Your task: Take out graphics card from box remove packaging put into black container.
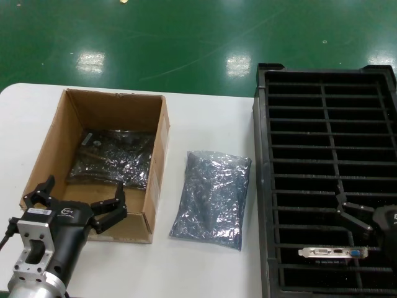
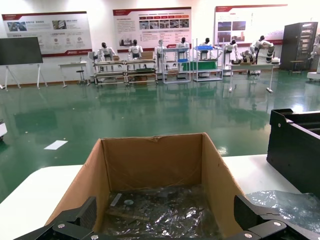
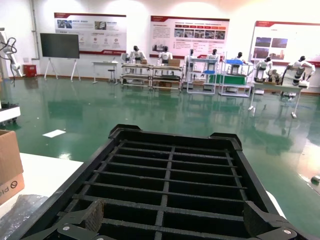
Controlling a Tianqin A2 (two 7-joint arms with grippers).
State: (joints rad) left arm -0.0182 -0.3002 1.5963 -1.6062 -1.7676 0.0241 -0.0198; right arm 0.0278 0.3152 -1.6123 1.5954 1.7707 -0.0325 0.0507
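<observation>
while one graphics card [image 1: 334, 252] sits slotted, one wrapped card [image 1: 111, 158] remains boxed.

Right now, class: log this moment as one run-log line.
left gripper: open, over box | right gripper: open, over black container | graphics card: slotted | packaging: on table

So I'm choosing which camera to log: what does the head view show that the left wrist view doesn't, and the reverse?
Only the head view shows the graphics card standing in a near slot of the black container, its silver bracket up, the right gripper above that tray, and the whole empty packaging lying on the table between box and tray.

Only the left wrist view shows the hall behind, with wall posters.

Both show the box holding a wrapped card, with the open left gripper at its near end.
</observation>
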